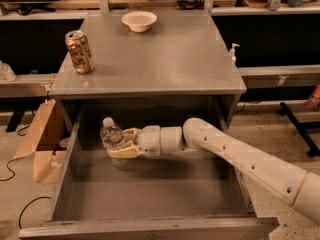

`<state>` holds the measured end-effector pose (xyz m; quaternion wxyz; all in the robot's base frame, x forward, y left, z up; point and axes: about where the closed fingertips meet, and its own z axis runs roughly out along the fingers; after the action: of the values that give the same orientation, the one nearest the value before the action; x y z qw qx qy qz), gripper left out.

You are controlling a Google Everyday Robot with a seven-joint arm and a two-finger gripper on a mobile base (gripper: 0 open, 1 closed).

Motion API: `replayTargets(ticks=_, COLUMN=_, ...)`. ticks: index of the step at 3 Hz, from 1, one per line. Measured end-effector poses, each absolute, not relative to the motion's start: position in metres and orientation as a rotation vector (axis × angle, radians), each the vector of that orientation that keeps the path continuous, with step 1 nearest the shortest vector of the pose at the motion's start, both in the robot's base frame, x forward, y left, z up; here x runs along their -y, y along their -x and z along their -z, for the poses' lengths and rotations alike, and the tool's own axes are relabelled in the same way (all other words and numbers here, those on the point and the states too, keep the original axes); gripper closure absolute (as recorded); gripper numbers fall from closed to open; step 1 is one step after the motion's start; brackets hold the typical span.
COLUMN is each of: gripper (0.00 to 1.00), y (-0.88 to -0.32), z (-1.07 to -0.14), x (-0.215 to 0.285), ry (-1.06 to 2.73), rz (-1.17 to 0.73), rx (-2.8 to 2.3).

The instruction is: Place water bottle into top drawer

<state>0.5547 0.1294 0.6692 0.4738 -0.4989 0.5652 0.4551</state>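
Observation:
The water bottle (111, 134), clear with a white cap, stands upright inside the open top drawer (150, 201), near its back left. My gripper (119, 144) is opening around the water bottle, with yellowish fingers (122, 151) wrapped around its lower half. My white arm (240, 159) reaches in from the right across the drawer. The bottle's base is low in the drawer; I cannot tell whether it touches the floor.
A gold-brown drink can (79, 51) stands at the left of the grey cabinet top (165, 54). A white bowl (139, 20) sits at the back. A cardboard box (42, 139) lies on the floor to the left. A black stand leg (300, 129) is at the right.

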Motion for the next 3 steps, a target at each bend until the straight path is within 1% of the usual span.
replayTargets(ticks=1, gripper=0.63, y=-0.5538, z=-0.6695, x=-0.1314, ry=1.223, rz=-1.117, rx=-1.380)
replayTargets(ticks=2, gripper=0.30, y=-0.5523, z=-0.6699, x=-0.1344, ry=1.227, rz=-1.121, rx=-1.377)
replayTargets(ticks=3, gripper=0.08, y=-0.5516, z=-0.6701, x=-0.1359, ry=1.229, rz=-1.124, rx=-1.375)
